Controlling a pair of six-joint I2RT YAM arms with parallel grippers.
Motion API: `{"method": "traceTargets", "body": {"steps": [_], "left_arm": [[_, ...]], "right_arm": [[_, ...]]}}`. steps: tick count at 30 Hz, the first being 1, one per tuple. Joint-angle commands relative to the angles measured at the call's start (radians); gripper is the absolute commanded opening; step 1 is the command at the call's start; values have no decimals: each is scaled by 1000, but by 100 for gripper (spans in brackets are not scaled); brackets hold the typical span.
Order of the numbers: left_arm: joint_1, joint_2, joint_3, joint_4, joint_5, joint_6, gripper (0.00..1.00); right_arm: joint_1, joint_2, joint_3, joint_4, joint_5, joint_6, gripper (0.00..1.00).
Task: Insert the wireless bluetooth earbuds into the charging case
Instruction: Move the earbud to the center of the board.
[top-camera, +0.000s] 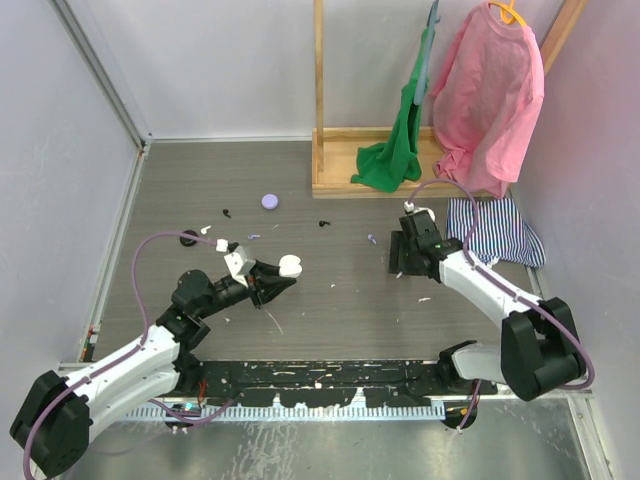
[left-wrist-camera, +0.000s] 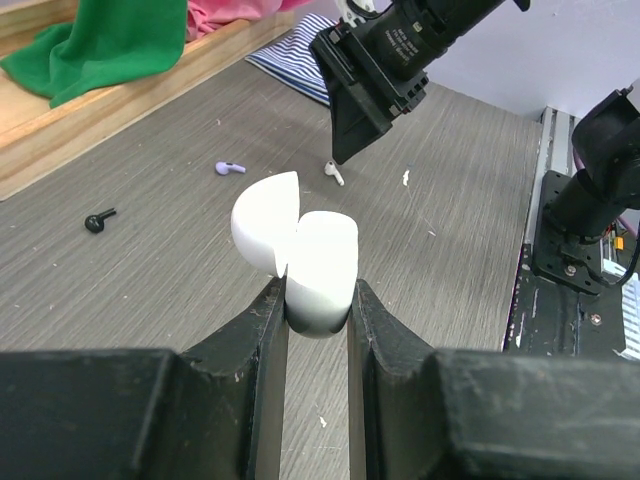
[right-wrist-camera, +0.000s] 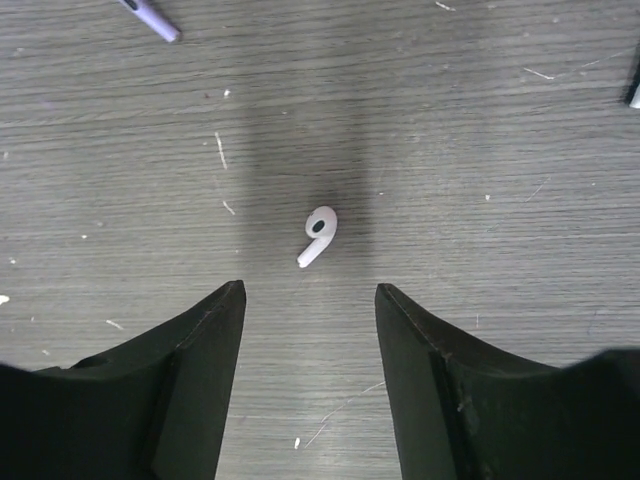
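the left gripper (left-wrist-camera: 317, 300) is closed narrowly on the lower body of a white charging case (left-wrist-camera: 310, 270), held clear of the table (left-wrist-camera: 150, 300) with its lid swung open and its mouth turned toward the right arm. the right gripper (right-wrist-camera: 310, 300) points down at the tabletop with its jaws parted and nothing between them. a white earbud (right-wrist-camera: 318, 232) lies flat on the table just ahead of the gap between the fingers, untouched, bulb away from the gripper and stem angled toward it. a lilac earbud (left-wrist-camera: 230, 168) and a black earbud (left-wrist-camera: 98, 219) lie loose farther off, well apart from both grippers.

step in hand, as judged: the pick-up of the white earbud, with the case presented in readiness; no earbud can be seen in the case, though its wells are hidden from view.

next move, as judged: the right gripper must advance until the fingers straddle the earbud, lower to the table, and close gently. the piece is tiny and smooth, so an off-centre pinch could flick it away. it must then be carried across to the open case and set stem-first into a well.
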Motion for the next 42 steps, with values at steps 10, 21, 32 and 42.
{"method": "traceTargets", "body": {"steps": [10,21,32,42], "left_arm": [[-3,-13,25,17,-4,21,0],[-4,-16,32,1,2,19,0],[-4,-18,40,-14,8,19,0],[-3,-9,45,-19,12,18,0]], "right_arm": [[-64,134,23,103,-49,-13,48],[-63,233,60,116,-88,-32,35],[42,304,154,4,-77,-62,21],[251,412,287,-87,-81,-59,22]]}}
